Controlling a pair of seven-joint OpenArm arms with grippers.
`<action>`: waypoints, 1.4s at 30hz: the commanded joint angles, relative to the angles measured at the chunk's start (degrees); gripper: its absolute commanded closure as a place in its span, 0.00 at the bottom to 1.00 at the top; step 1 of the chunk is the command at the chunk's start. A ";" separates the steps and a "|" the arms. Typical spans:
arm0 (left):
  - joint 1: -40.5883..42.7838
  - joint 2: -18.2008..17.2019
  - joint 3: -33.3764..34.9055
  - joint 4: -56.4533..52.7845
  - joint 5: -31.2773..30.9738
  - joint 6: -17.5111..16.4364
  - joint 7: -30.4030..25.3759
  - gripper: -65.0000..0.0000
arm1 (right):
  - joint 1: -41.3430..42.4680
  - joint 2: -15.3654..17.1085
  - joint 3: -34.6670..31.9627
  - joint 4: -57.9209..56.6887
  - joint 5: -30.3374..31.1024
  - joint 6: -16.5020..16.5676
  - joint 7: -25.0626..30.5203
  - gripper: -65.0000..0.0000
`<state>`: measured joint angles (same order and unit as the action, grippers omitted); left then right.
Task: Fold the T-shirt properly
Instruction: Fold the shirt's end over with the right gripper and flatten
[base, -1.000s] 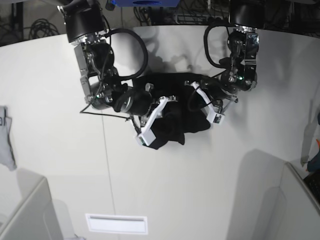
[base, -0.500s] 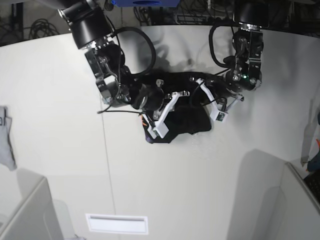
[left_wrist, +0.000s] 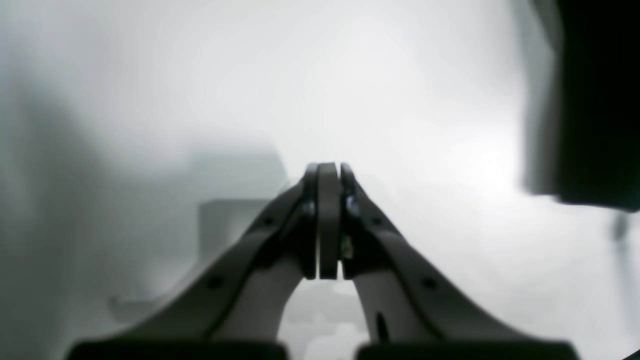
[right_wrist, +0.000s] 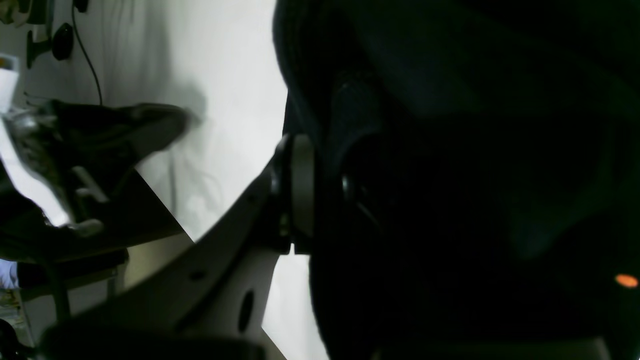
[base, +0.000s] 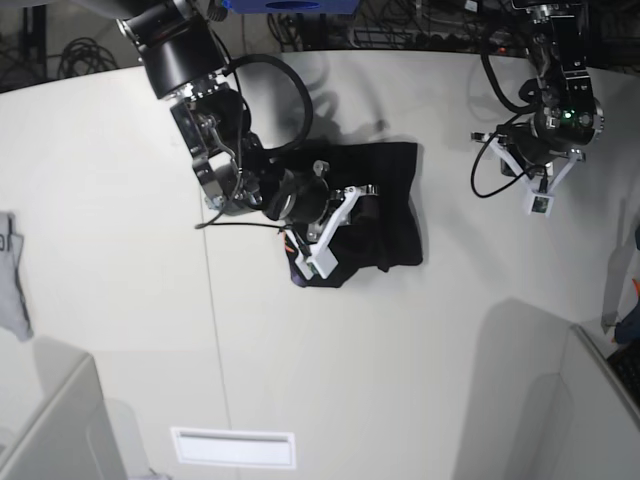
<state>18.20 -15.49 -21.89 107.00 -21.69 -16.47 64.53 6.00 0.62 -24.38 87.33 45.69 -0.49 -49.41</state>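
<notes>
The black T-shirt (base: 385, 215) is seen bunched in a compact heap on the white table (base: 120, 200), near its far middle. The right gripper (base: 335, 232) is clamped on the shirt, cloth pinched between its fingers. The left gripper (left_wrist: 328, 220) is pressed together, empty, well apart from the shirt. A small grey cloth (base: 12, 275) is noted at the table's edge.

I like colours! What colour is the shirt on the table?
Plain black cloth T-shirt, clearest in the base view.
</notes>
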 joint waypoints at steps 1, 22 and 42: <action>0.92 -0.73 -1.63 0.82 -0.24 0.07 -0.22 1.00 | 1.17 -0.58 0.07 0.89 0.95 0.45 0.84 0.82; 4.00 -1.09 -16.66 -0.41 0.20 -9.77 -0.22 1.00 | 8.37 -5.50 -11.53 -4.47 1.03 -5.88 1.98 0.59; 3.47 -2.49 -17.28 -7.53 -0.15 -9.86 -0.58 1.00 | 0.64 1.00 13.00 19.97 0.59 -7.20 -9.19 0.91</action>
<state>21.74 -17.04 -38.81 98.50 -21.43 -26.02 64.51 5.15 1.85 -11.38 106.61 45.60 -7.90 -59.48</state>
